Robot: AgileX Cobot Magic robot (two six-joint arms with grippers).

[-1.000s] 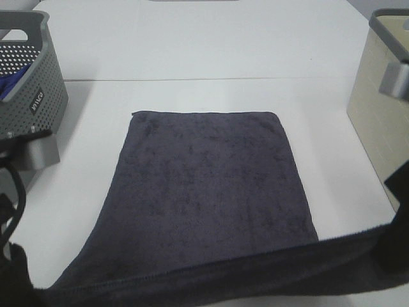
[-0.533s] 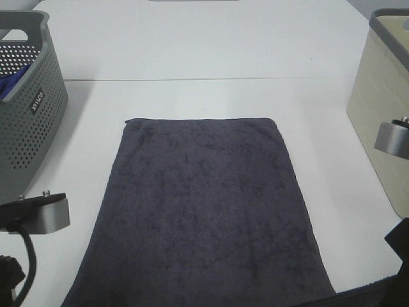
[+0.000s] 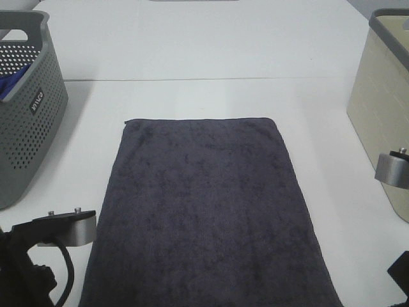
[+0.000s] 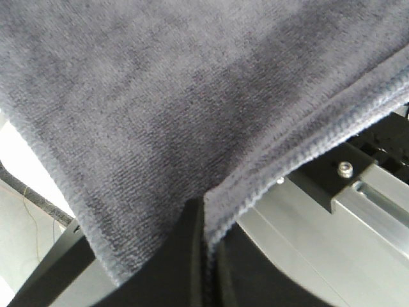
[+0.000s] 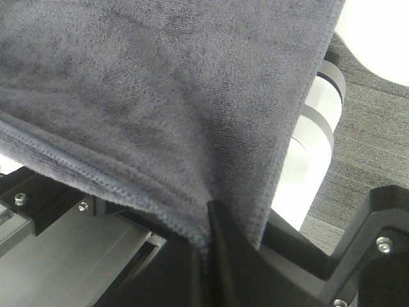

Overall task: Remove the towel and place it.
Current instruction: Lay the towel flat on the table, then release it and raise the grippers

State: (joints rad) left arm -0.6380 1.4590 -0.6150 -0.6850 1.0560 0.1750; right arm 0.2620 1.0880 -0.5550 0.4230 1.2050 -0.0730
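Observation:
The dark charcoal towel (image 3: 208, 204) lies spread flat along the middle of the white table, its near end running off the bottom of the high view. My left gripper (image 4: 206, 224) is shut on the towel's (image 4: 160, 109) near hemmed corner, the cloth pinched between its black fingers. In the same way my right gripper (image 5: 208, 227) is shut on the other near corner of the towel (image 5: 147, 96). In the high view only the arms' wrist parts show at the bottom left and right; the fingertips are out of frame.
A grey perforated basket (image 3: 25, 109) with blue cloth (image 3: 11, 83) inside stands at the left. A beige basket (image 3: 383, 134) stands at the right edge. The white table (image 3: 204, 45) stretches behind the towel.
The near edge of the towel, held raised across the bottom a second ago, has been drawn down and out of frame. Both arms dropped lower, and the towel's far edge slid slightly nearer.

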